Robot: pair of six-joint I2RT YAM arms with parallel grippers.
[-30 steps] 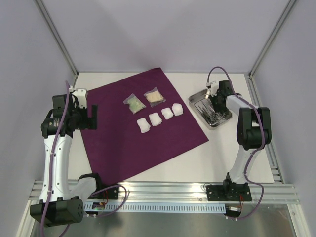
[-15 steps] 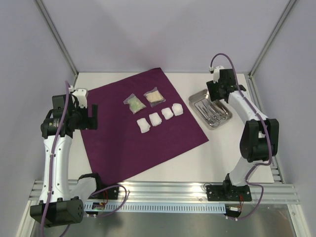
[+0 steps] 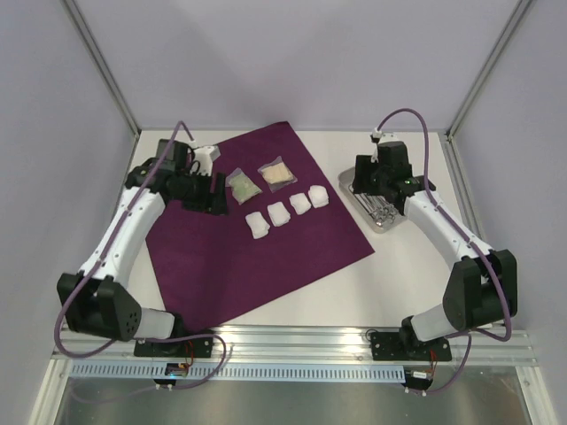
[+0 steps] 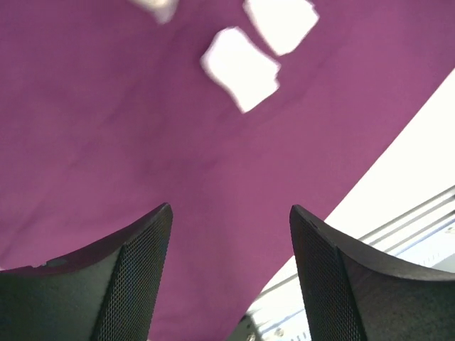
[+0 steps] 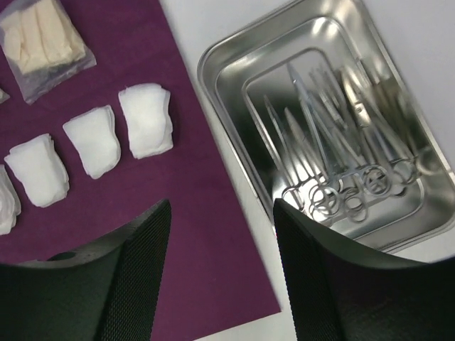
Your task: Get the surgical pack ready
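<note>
- Cloth (image 3: 266, 257) lies spread flat on the table (image 3: 407, 266), deep purple, turned so that one corner points to the back wall and another to the right
- Four white gauze pads (image 3: 279, 214) sit on the cloth in a slanted row that climbs toward the back right edge, each just beside the next
- Two clear packets (image 3: 239, 185) lie on the cloth just behind that row, side by side; the left one holds something greenish, the right one something cream
- Tray (image 3: 392, 219), steel and rectangular, stands on the bare table just off the cloth's right edge; the right wrist view shows a thin strip of table between the two, so they are apart
- Instruments (image 5: 334, 142), several steel and scissor-like, lie in the tray, overlapping, with their ring handles gathered at one end
- Left gripper (image 3: 208, 195) hangs over the left part of the cloth, just left of the packets; its jaws stand apart with nothing between them, and its wrist view shows bare cloth under the gap, with two blurred pads farther ahead
- Right gripper (image 3: 365, 181) hangs by the tray's left end, near the cloth's right corner; its jaws stand apart and hold nothing, the cloth's edge runs under the gap, the tray lies to one side and four pads to the other
- Neither gripper touches the surface below
</note>
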